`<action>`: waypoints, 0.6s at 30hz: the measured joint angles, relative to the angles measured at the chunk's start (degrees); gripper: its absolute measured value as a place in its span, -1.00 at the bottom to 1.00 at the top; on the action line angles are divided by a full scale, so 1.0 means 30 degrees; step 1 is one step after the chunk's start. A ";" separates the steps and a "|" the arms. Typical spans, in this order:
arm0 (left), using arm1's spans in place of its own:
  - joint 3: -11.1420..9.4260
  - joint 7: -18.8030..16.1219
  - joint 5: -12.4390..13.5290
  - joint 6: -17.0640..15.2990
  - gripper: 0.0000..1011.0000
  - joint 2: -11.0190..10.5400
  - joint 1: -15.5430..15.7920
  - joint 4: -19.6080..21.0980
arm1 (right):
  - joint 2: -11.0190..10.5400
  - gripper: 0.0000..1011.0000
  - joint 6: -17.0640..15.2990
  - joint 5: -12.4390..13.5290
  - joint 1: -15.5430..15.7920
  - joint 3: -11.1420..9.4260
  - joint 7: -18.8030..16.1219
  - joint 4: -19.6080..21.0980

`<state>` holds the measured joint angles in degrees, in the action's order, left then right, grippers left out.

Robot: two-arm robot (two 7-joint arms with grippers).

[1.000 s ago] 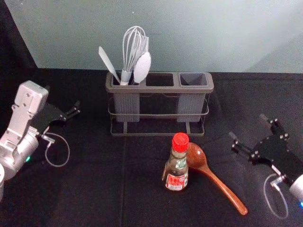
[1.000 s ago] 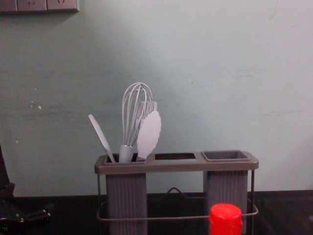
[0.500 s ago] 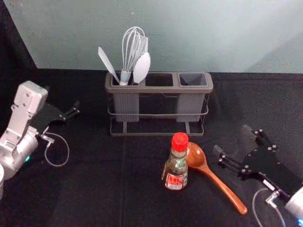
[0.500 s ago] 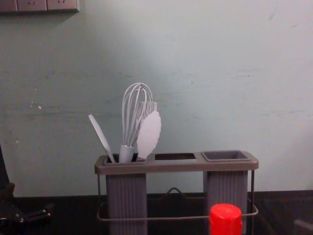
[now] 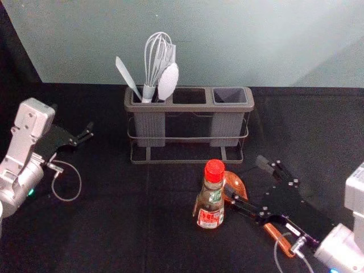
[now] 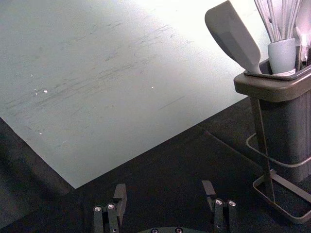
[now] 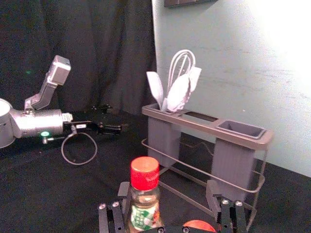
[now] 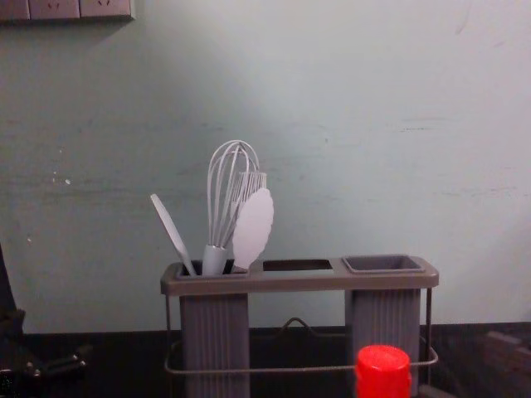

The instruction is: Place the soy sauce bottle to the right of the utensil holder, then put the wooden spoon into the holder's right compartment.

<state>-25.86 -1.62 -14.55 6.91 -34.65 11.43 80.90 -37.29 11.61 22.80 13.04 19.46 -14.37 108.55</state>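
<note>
My right gripper (image 5: 243, 177) is open above the wooden spoon (image 5: 236, 184), hiding part of its handle, with one fingertip close to the soy sauce bottle (image 5: 211, 196). The red-capped bottle stands upright in front of the utensil holder (image 5: 190, 107). In the right wrist view, the bottle (image 7: 145, 194) shows by one finger of my open right gripper (image 7: 167, 190), and the spoon's bowl (image 7: 199, 225) lies low between the fingers. My left gripper (image 5: 89, 132) is parked at the left, open in the left wrist view (image 6: 164, 189). The holder's right compartment (image 5: 230, 95) holds nothing.
White utensils (image 5: 157, 68), among them a whisk, stand in the holder's left compartment. Behind the black-covered table (image 5: 108, 227) rises a pale wall (image 5: 227, 40). A cable loops beneath the left arm.
My right gripper has moved leftward in the head view, from the right side to over the spoon and close to the bottle. Bottle and spoon keep their places; the left arm stays still.
</note>
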 joint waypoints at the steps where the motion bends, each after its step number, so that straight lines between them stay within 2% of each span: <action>1: 0.0001 0.0000 -0.0001 -0.0001 1.00 0.0000 0.0001 0.0000 | 0.0099 0.98 -0.0044 -0.0051 -0.0080 0.0066 -0.0057 -0.0047; 7: 0.0001 0.0000 -0.0001 0.0000 1.00 0.0000 0.0000 0.0000 | 0.0963 0.98 -0.0500 -0.0398 -0.0798 0.0542 -0.0543 -0.0521; 18: 0.0000 0.0000 -0.0001 -0.0001 1.00 0.0001 0.0001 0.0001 | 0.2200 0.98 -0.1072 -0.0995 -0.1720 0.0997 -0.1093 -0.1193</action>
<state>-25.86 -1.62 -14.55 6.90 -34.64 11.43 80.90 -30.69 8.40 19.81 7.88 22.45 -17.65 104.97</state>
